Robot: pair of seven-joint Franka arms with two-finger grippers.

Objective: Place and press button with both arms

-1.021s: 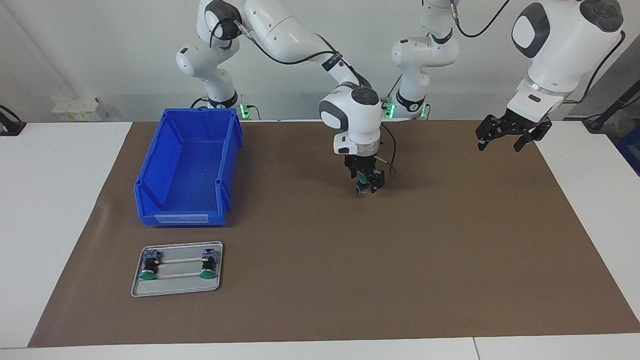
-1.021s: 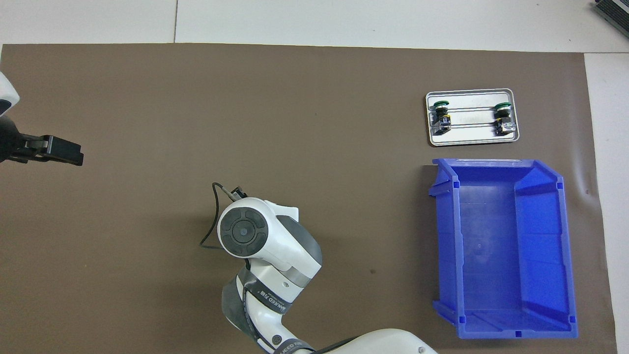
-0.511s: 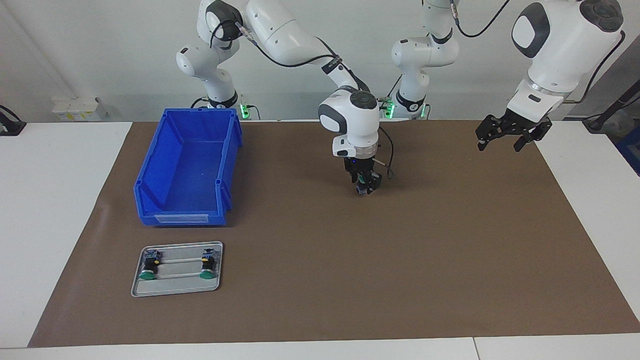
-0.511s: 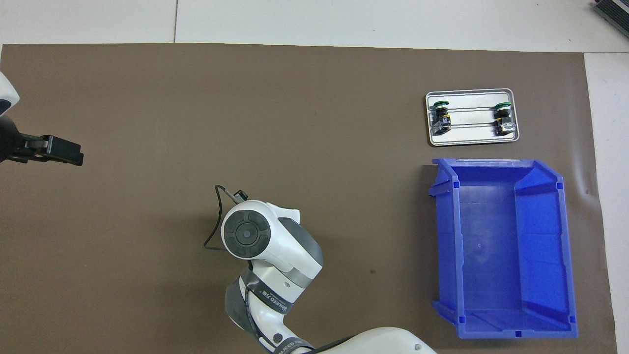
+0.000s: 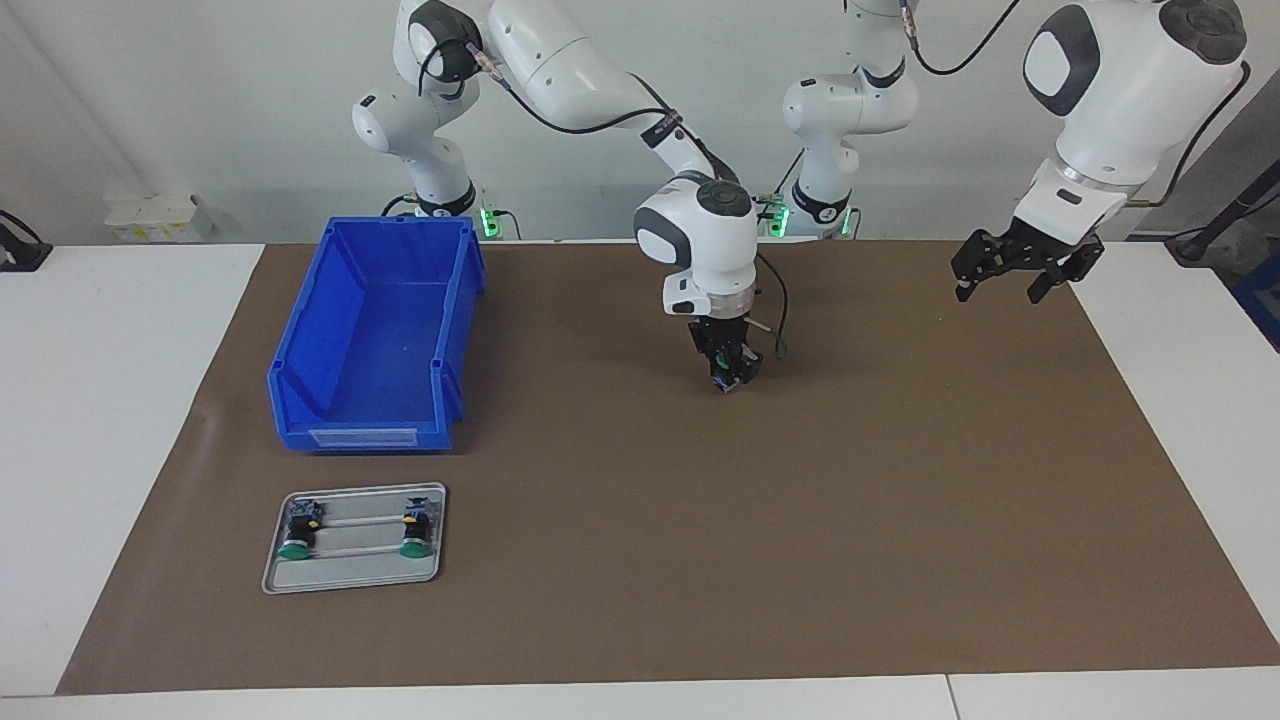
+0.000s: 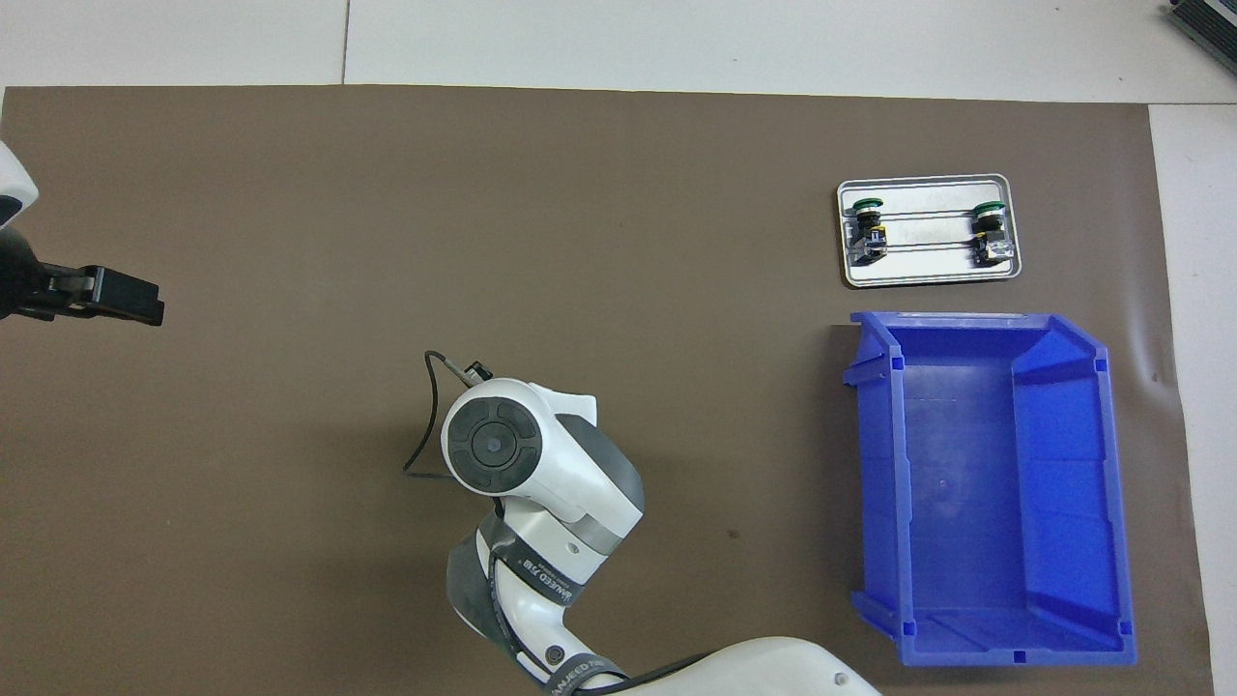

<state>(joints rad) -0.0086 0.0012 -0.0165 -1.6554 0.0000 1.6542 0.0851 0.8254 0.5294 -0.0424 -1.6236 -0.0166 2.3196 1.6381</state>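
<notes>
1. Right end effector [image 5: 727, 377] points straight down over the middle of the brown mat [image 5: 700, 560], its fingers closed on the button [image 5: 722, 381], which sits between the fingertips at or just above the mat surface; whether it touches the mat cannot be told.
2. In the overhead view the right arm's wrist housing [image 6: 503, 449] covers both the end effector and the button.
3. Left end effector [image 5: 1012, 272] hangs with its fingers spread wide and empty over the edge of the mat at the left arm's end of the tabletop [image 5: 100, 400]; this arm waits.
4. A blue bin [image 5: 375, 335] stands on the mat toward the right arm's end, with nothing visible inside it.
5. A small metal tray [image 5: 350, 575] lies on the mat just beside the bin, farther from the robots than it.
6. Two more buttons [image 5: 296, 535] lie on their sides in the tray, one toward each short end, well apart, their green caps turned away from the robots.
</notes>
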